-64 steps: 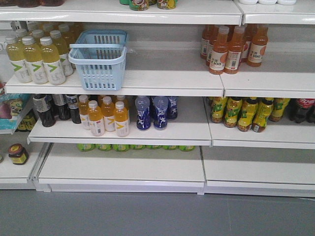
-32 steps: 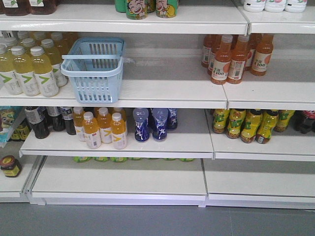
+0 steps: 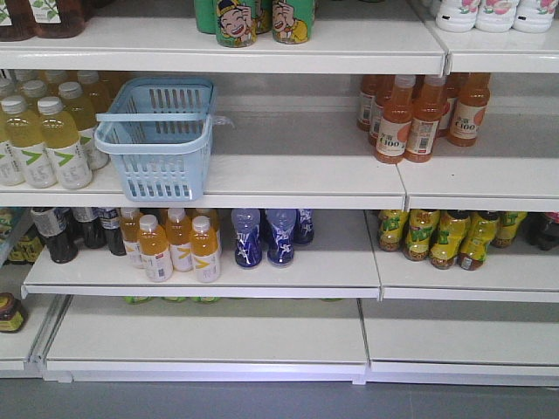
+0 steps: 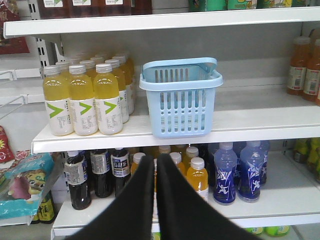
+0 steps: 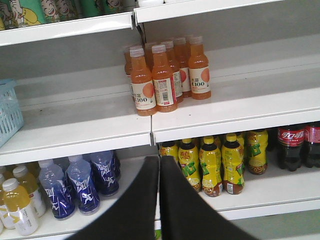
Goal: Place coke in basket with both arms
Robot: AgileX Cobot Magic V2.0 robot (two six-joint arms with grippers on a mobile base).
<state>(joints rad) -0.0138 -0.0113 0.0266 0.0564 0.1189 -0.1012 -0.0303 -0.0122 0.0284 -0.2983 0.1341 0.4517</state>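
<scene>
Shop shelves (image 3: 297, 170): blue basket (image 3: 162, 170) on the left, coke (image 5: 291, 147) far right, one shelf lower.
The left end effector (image 4: 154, 161) and the right end effector (image 5: 159, 160) are each clenched on nothing. The orange bottles (image 5: 165, 80) between them read "C100". The coke's red label has white script I cannot read. Likely trouble: little headroom under the shelf above, so a reach could topple the yellow bottles (image 5: 232, 165) beside it.

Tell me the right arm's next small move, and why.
Probably swing the right gripper rightward and open it: it is shut and empty, and the coke stands far right on the lower shelf, past the yellow bottles.
</scene>
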